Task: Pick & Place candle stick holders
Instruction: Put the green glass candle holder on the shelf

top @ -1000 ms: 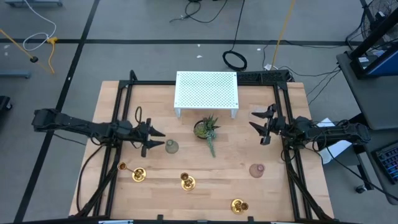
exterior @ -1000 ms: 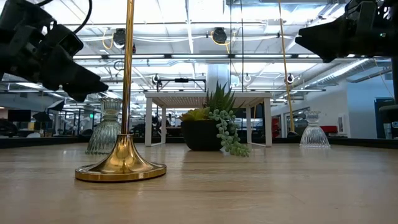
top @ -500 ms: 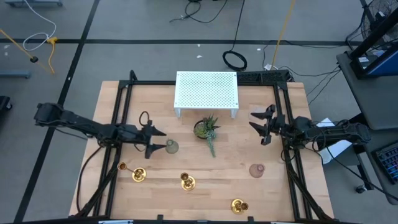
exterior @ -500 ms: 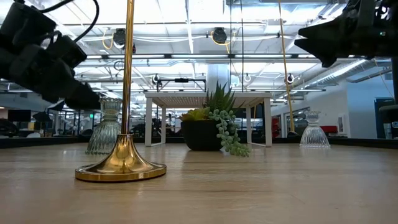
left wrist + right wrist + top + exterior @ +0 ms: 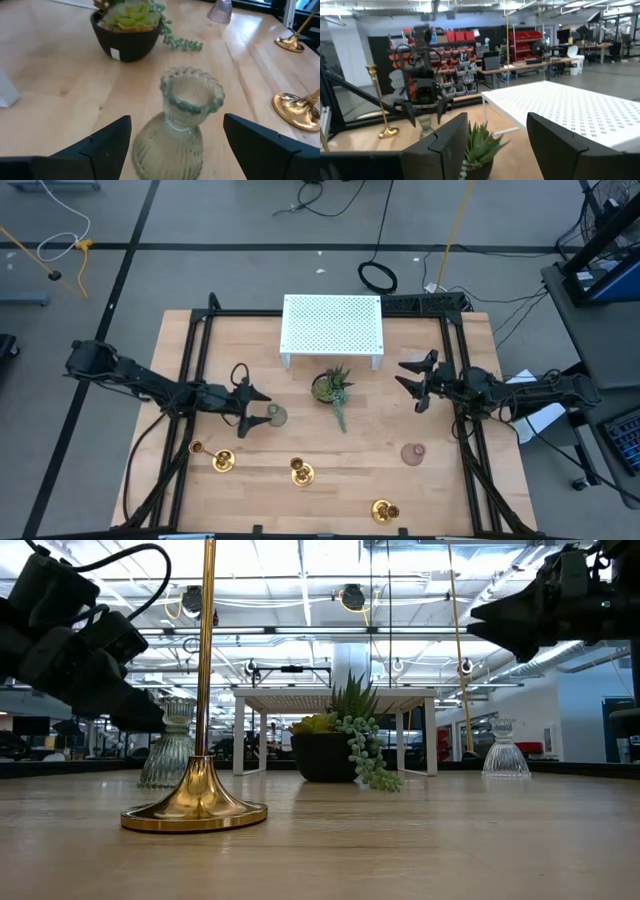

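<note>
Three gold candlesticks stand on their round bases near the table's near edge: one at the left [image 5: 220, 461], one in the middle [image 5: 300, 472], one at the right [image 5: 383, 510]. The middle one shows close up in the low view [image 5: 197, 802]. My left gripper [image 5: 252, 412] is open, with a finger on either side of a green ribbed glass holder [image 5: 175, 125] and touching nothing. That holder stands upright on the table [image 5: 276, 416]. My right gripper [image 5: 408, 386] is open and empty, above the table's right side.
A black pot with a green plant [image 5: 331, 388] stands mid-table. Behind it stands a white perforated stand [image 5: 332, 330]. A pink glass holder [image 5: 412, 452] stands at the right, near my right arm. Black frame rails [image 5: 190, 370] run along both sides of the table.
My left gripper has gone down and toward the green glass holder, so its open fingers now flank it. My right gripper has shifted a little toward the table's left. No object has moved.
</note>
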Robot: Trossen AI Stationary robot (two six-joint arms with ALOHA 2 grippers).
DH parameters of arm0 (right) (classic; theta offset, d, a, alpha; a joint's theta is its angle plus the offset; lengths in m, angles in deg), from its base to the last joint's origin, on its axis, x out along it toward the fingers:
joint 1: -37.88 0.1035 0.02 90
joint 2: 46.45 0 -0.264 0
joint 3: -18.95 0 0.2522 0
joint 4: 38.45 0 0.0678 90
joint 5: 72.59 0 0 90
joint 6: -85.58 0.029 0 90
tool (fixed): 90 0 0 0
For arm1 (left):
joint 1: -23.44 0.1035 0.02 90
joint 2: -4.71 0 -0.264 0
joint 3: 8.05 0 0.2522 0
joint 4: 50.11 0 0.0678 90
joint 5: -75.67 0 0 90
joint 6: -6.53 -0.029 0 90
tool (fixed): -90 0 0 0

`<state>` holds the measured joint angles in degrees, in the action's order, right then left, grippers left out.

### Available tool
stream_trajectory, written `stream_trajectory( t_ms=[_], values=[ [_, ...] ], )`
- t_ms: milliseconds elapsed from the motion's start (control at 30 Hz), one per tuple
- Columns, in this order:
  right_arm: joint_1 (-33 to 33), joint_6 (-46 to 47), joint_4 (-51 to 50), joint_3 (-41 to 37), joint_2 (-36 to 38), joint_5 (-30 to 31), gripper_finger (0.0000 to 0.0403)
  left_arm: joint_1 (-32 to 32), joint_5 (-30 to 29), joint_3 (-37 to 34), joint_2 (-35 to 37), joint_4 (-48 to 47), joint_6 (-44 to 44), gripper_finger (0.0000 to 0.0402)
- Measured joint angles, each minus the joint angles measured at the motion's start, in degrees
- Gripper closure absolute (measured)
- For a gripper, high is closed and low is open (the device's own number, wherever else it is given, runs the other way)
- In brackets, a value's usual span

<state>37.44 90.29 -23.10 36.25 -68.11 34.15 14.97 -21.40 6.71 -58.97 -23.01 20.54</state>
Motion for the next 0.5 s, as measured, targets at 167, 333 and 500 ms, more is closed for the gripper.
stream_trajectory(
  t_ms=[167, 333, 500],
  values=[
    [0.0, -0.05, -0.1, 0.01, -2.26, 2.36, 0.0206, -1.03, -0.1, 1.24, -4.56, 4.22, -0.14, 0.0093],
    [0.02, -1.44, 0.81, -0.01, -3.78, 16.9, 0.0206, -0.91, -2.34, 4.74, -9.69, 4.03, -1.76, 0.0088],
    [-0.01, -5.57, 1.3, -0.01, -3.88, 24.95, 0.0206, -0.97, -2.32, 7.08, -15.05, 3.97, -3.42, 0.0097]
  ],
)
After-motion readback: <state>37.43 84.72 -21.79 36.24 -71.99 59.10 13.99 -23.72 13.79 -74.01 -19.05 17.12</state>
